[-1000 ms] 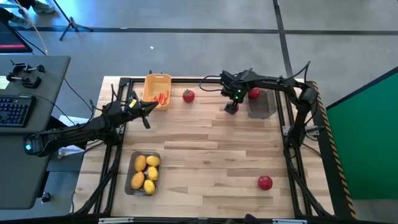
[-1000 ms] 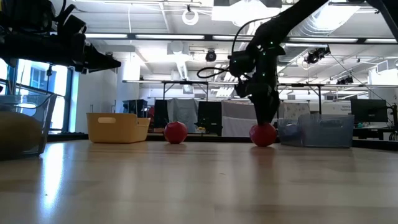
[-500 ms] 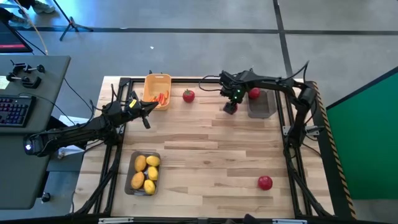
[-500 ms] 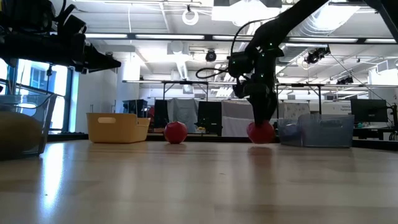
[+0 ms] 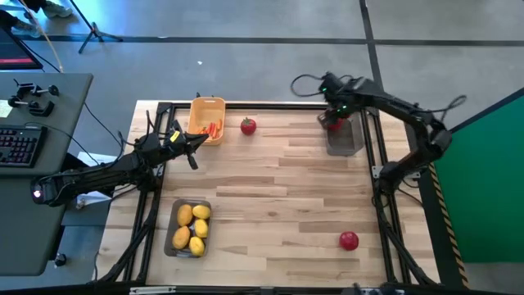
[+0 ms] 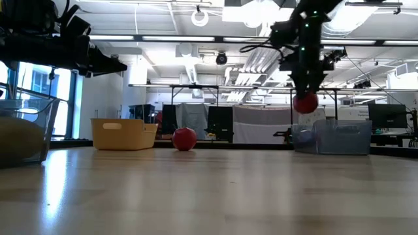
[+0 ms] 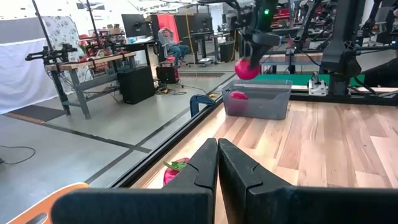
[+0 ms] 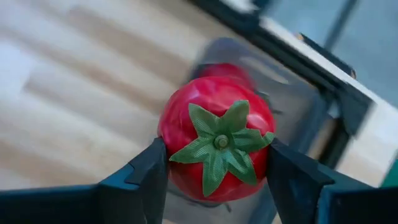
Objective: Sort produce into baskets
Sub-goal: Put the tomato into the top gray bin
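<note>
I have the right tool clamped on a red fruit, one finger on each flank, its green top facing the wrist camera. A second ago that fruit sat on the counter just beside the grey tray; half a second ago it was barely off the wood. Now it hangs clear above the tray's far end, at about one o'clock on the counter in the high view. Through the tray's wall I can see another red fruit already inside. I judge the pick done and the release next; the fruit looks to sit over the tray's edge rather than its middle, so I'd want it a little further in first.

My left tool waits at about ten o'clock, near the yellow-orange basket that holds the carrot pieces. Its fingers are pressed together with nothing between them, and neither it nor its arm has shifted over the second.

Two red fruits are left loose: one at twelve o'clock just beside the basket, one at about five o'clock. The lemons fill the other tray at about seven o'clock.

I can read no brand, label or writing on the produce, the containers or the arms.
</note>
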{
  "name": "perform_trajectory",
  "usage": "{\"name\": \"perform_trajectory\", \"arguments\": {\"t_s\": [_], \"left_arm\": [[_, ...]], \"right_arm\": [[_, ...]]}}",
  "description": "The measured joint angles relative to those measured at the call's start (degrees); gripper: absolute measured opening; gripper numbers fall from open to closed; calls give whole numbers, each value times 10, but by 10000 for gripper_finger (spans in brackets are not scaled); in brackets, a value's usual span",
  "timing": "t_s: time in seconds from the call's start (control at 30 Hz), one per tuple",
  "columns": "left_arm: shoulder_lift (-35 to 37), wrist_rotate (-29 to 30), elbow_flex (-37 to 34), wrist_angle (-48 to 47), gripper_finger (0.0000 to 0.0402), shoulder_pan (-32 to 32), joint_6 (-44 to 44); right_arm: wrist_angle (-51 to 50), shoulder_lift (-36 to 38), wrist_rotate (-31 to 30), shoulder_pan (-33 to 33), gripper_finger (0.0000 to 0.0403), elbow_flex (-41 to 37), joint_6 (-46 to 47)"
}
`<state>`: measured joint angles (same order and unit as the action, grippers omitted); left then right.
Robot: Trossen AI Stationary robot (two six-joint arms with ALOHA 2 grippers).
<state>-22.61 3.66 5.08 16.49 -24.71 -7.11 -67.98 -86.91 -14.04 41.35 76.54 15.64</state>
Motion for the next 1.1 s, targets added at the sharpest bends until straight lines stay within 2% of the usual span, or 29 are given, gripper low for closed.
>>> {"name": "perform_trajectory", "arguments": {"t_s": [0.2,0.37,0.73,1.1], "left_arm": [[0,0,0,0,0,0,0],[0,0,0,0,0,0,0],[0,0,0,0,0,0,0],[0,0,0,0,0,0,4]], "right_arm": [[27,23,-12,74,207,-51,66],[93,23,-25,102,208,-111,95],[175,23,-44,142,208,-184,100],[198,6,-41,145,209,-194,84]]}}
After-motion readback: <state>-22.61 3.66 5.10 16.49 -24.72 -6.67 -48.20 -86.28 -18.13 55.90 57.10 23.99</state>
